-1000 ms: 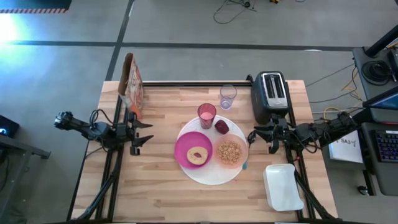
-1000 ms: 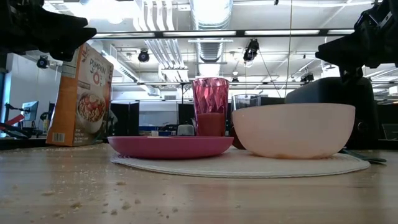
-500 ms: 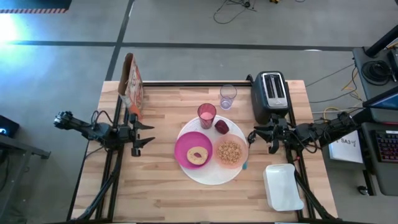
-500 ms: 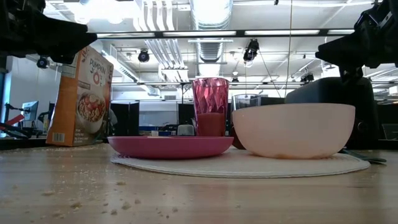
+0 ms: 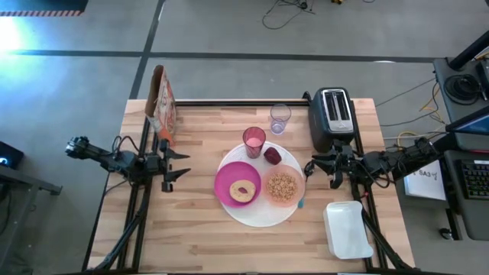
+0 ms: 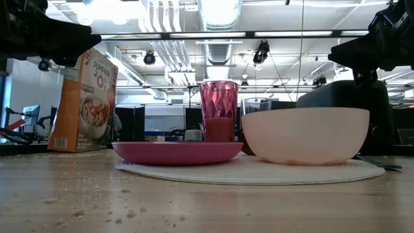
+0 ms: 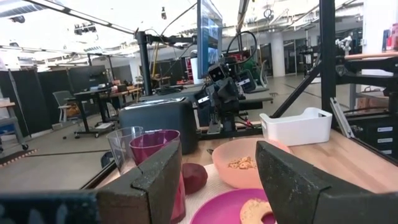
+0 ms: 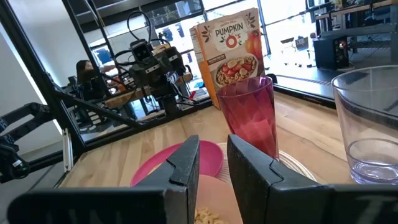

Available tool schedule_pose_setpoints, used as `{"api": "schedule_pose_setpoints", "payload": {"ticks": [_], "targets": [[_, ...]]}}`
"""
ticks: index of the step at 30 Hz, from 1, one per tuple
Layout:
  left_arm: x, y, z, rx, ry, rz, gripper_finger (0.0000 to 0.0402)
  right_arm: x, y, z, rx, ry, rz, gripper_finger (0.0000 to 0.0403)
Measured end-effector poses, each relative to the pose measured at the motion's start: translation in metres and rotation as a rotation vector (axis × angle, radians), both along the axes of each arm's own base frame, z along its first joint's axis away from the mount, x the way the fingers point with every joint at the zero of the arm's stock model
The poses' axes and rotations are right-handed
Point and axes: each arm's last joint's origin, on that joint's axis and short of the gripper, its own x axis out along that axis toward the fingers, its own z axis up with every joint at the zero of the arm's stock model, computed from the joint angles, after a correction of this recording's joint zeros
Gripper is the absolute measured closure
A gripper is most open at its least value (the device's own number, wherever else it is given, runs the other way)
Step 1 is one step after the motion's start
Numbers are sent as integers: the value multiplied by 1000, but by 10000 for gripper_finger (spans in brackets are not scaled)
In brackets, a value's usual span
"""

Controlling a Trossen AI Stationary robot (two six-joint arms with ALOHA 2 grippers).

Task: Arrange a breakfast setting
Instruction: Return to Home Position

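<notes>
A large white plate [image 5: 260,215] lies at the table's middle. On it rest a magenta plate [image 5: 228,179] with a ring-shaped bagel [image 5: 244,190], a peach-orange bowl [image 5: 283,187] holding cereal, and a dark red fruit [image 5: 273,156]. A pink translucent cup [image 5: 254,141] stands at the white plate's far edge. My left gripper [image 5: 179,164] hovers open left of the plates, empty, and also shows in its wrist view [image 7: 217,180]. My right gripper [image 5: 312,169] hovers right of the bowl, its fingers a narrow gap apart [image 8: 212,155], empty.
A clear glass [image 5: 280,118] stands behind the pink cup. A black toaster [image 5: 333,114] is at the far right, a cereal box [image 5: 162,103] at the far left, and a white container [image 5: 348,229] at the near right. Crumbs lie on the near wood [image 6: 97,207].
My left gripper has shifted a little near the table's left side, then kept still. The plates, bowl, cup and fruit have not moved.
</notes>
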Motion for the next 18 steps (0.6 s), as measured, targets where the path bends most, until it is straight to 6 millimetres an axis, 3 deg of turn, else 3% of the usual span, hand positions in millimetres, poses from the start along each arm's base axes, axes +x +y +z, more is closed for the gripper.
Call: {"api": "schedule_pose_setpoints", "payload": {"ticks": [18], "targets": [[1,-1,-1,6,17,0,210,0,0,0,0,0,-1,330]]}}
